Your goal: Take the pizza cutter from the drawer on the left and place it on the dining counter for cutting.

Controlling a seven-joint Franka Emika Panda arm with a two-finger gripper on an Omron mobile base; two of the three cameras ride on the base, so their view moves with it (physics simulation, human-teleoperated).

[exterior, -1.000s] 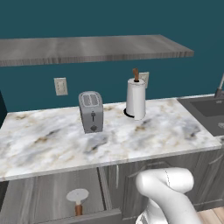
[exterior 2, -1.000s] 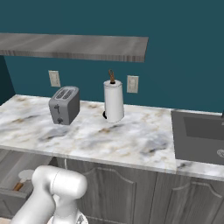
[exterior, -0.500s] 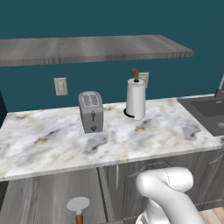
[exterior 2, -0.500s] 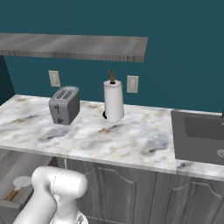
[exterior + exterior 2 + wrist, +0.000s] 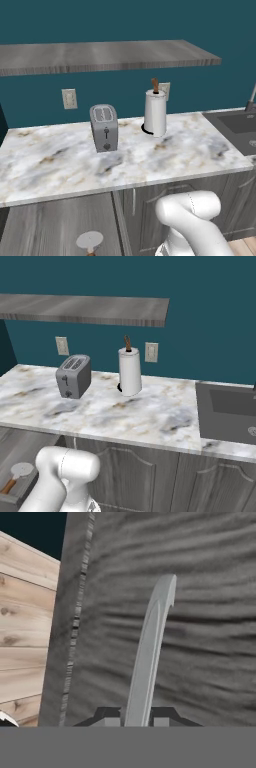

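The drawer [image 5: 50, 227] on the left stands pulled out below the marble counter, and its grey floor shows in both base views [image 5: 20, 448]. Inside lies the pizza cutter [image 5: 90, 241], round pale blade up and short brown handle toward me, also seen from the right [image 5: 18, 473]. In the hand view the dark wood-grain drawer front [image 5: 200, 612] is close up. Its silver bar handle [image 5: 149, 657] runs down between my fingertips. My gripper [image 5: 135, 714] is shut on that handle. The dining counter is out of view.
On the marble counter [image 5: 60, 165] above the drawer stand a grey toaster [image 5: 104, 127] and a white paper towel holder [image 5: 155, 112] with a brown tip. A dark sink [image 5: 230, 411] lies to the right. A grey shelf [image 5: 100, 55] hangs overhead. My white arm [image 5: 192, 225] rises beside the drawer.
The drawer has slid further out toward the base, carrying the pizza cutter lower in both base views. The gripper stays on the handle.
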